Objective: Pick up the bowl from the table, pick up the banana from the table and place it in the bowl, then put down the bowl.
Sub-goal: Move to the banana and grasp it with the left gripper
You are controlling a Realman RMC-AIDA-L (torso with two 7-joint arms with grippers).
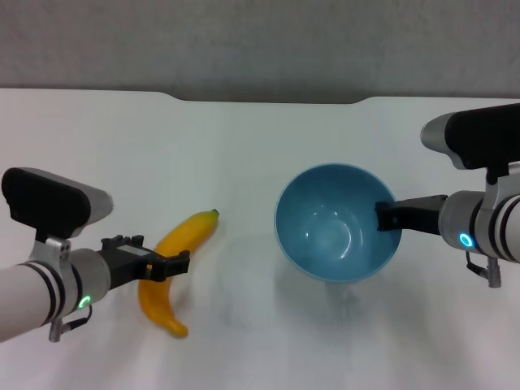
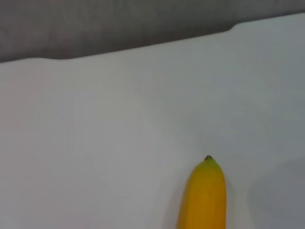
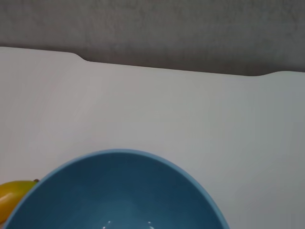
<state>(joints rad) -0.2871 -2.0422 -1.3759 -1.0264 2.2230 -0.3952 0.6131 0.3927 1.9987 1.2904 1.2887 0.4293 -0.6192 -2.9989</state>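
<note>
Left gripper: at the middle of the banana, near left on the table; fingers straddling it, grip not confirmed. Bowl, right of centre: apparently raised, right gripper clamped on its right rim. Step: grasping the banana. Next: lift it, carry it right into the bowl.

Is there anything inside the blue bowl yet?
Empty. The bowl shows only its bare blue inside, and the banana is still outside it, over by the left gripper.
</note>
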